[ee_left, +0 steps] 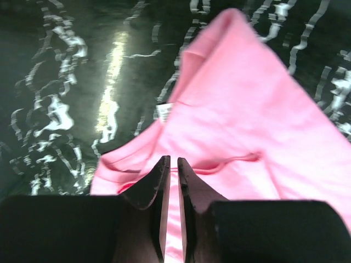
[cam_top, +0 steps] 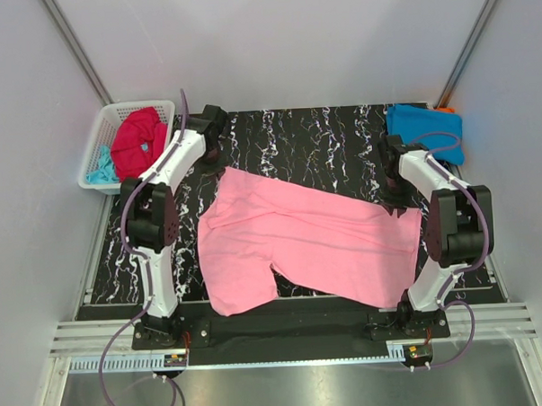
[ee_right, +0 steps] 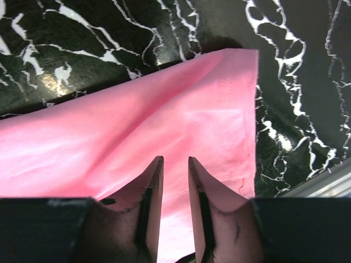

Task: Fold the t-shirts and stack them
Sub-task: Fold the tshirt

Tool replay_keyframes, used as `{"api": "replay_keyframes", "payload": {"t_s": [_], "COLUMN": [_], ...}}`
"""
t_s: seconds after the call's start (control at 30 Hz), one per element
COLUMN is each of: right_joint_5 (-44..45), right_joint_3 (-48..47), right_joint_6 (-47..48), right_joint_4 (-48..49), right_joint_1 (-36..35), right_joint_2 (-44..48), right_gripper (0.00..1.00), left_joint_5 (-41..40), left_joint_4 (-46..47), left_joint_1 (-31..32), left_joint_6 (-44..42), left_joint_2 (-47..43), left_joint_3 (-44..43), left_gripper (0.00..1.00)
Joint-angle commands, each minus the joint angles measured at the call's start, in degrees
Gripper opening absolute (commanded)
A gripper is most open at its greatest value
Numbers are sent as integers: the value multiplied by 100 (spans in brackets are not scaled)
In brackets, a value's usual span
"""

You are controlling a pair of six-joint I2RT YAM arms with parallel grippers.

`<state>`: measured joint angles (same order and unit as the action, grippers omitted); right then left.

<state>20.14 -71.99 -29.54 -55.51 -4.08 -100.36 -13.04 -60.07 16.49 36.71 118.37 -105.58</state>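
The light pink t-shirt [cam_top: 300,242] lay spread and rumpled across the black marbled tabletop [cam_top: 322,138] between my arms. My right gripper [ee_right: 175,164] stood parted over its stitched hem corner, gripping nothing. The left gripper [ee_left: 173,164] was nearly closed at the collar end, though I couldn't tell if it pinched cloth. I judged the soft knit needed flattening before any fold, with both ends tugged evenly.

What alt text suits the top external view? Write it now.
A light pink t-shirt lies on the marbled table, the left gripper at its far-left corner, the right gripper at its right corner. A white basket far left holds a red shirt and an aqua shirt; a blue shirt lies far right.
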Motion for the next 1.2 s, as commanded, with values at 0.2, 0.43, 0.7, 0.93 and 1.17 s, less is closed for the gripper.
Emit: {"api": "replay_keyframes", "payload": {"t_s": [0.2, 0.43, 0.7, 0.93, 1.17], "right_joint_5": [-616, -933, -1600, -1926, -1997], "right_joint_3": [229, 299, 168, -630, -2098], "right_joint_6": [27, -25, 211, 502, 827], "right_joint_4": [400, 602, 918, 980, 752], "right_joint_1": [-111, -243, -304, -339, -339], "right_joint_2": [-10, -239, -739, -1600, -2627], "right_gripper": [35, 36, 38, 40, 41], "left_joint_5": [1066, 1208, 198, -348, -261], "left_joint_4": [207, 259, 172, -214, -259], "left_joint_1": [188, 355, 381, 241, -146], "left_joint_6": [-577, -691, -410, -182, -94], "left_joint_2": [679, 1259, 1592, 2102, 2182], "left_joint_3": [-411, -560, -709, -1315, -1702], "left_gripper": [16, 16, 16, 16, 16]}}
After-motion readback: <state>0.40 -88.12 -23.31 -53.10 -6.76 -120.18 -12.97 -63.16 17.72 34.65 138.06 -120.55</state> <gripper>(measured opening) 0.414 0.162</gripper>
